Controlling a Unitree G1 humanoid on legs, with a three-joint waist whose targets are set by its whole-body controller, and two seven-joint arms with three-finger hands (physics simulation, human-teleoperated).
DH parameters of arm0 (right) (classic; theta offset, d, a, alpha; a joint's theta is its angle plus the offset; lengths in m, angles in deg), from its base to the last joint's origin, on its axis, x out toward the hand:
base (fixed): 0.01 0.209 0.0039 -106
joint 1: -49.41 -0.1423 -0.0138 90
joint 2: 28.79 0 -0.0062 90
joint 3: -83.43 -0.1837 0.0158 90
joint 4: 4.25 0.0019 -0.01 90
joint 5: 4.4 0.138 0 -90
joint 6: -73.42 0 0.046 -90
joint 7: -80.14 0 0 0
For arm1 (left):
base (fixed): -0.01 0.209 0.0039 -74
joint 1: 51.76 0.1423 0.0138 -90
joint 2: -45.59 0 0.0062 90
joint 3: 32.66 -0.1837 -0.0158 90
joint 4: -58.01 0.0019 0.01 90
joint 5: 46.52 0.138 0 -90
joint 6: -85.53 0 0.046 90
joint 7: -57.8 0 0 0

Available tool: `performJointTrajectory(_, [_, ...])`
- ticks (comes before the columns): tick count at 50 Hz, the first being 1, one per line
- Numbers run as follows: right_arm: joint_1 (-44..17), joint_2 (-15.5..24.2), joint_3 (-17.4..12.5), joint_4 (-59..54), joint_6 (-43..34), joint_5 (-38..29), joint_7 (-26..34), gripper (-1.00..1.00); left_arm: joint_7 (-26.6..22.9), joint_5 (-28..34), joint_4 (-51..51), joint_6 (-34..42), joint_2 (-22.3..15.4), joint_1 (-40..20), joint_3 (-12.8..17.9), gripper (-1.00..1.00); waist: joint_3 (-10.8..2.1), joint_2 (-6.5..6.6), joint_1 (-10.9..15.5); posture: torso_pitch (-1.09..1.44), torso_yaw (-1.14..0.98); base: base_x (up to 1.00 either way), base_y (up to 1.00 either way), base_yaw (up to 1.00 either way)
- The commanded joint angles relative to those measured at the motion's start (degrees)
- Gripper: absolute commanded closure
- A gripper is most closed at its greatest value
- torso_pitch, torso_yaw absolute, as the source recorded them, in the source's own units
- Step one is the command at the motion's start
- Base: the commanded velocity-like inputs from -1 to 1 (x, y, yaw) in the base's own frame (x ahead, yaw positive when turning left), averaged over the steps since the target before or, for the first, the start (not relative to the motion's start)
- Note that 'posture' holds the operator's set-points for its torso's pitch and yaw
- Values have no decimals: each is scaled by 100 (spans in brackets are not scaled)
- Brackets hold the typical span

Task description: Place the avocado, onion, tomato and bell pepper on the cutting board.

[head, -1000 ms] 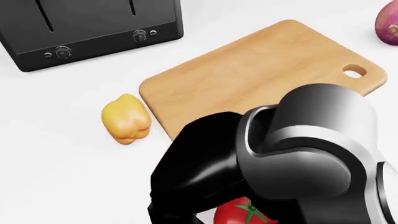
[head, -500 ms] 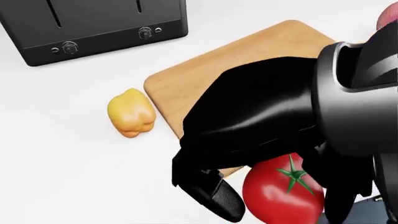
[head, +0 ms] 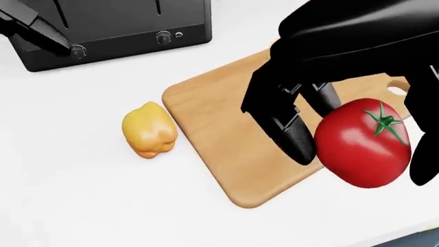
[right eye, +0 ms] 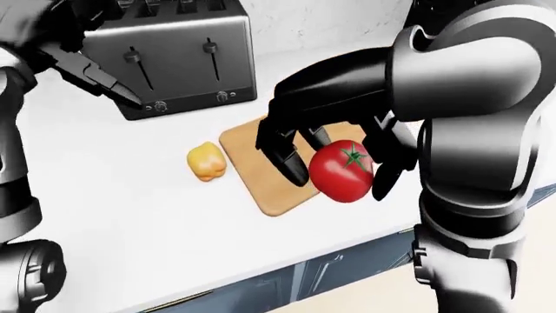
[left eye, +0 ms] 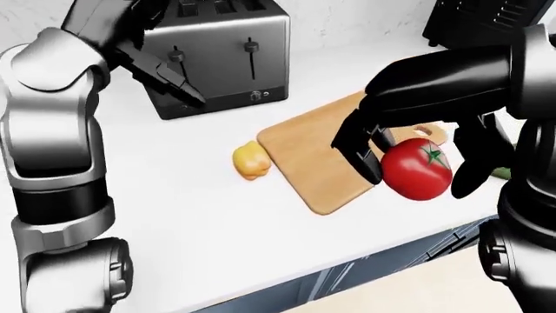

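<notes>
The right hand (head: 343, 77) holds the tomato (head: 362, 142) with its black fingers (head: 288, 131) closed around it, one finger on the left side and another on the right side of the fruit. In the head view the tomato is above the lower right part of the cutting board (head: 226, 134), and I cannot tell if it touches the wood or hangs over it. The hand and the tomato hide much of the board's right half; only a small part of the handle hole shows beside the hand.

The bell pepper (head: 148, 129), yellow, lies on the white counter (head: 82, 195) just beside the left edge of the board, not on it. The black toaster (left eye: 217, 52) stands at the top of the views, cut off by the frame in the head view.

The left hand (left eye: 161, 68) is raised near the toaster, well apart from the board. Its fingers look stretched and hold nothing.

At the right edge of the left-eye view a small green thing (left eye: 502, 173) shows behind the right arm; it is too hidden to name. The onion is not visible.
</notes>
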Motion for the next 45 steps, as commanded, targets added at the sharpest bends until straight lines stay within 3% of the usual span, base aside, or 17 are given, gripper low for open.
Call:
performJointTrajectory(1, [-213,64,-171,-5,36,6,0,100,-250,359,24,-360,-19,-331,43,-100,-176,-14,-1,0,0,0,0,0])
performJointTrajectory(11, [-178,222,-376,-188,184,66,0,100,-919,1107,765,-951,195,-960,-54,-100,-153,-91,24,0,0,0,0,0])
performJointTrajectory(20, [-60,394,-524,-369,373,102,0,100,-1890,1707,757,-1293,328,-1281,-225,-100,-115,-156,63,0,0,0,0,0])
performJointTrajectory(27, [-79,458,-573,-510,467,98,0,100,-2322,1969,787,-1478,517,-1654,-237,-100,-81,-199,96,0,0,0,0,0])
performJointTrajectory(45, [29,659,-797,-747,695,124,0,100,-3420,2445,158,-2314,1176,-1318,-502,-100,-79,-271,151,0,0,0,0,0])
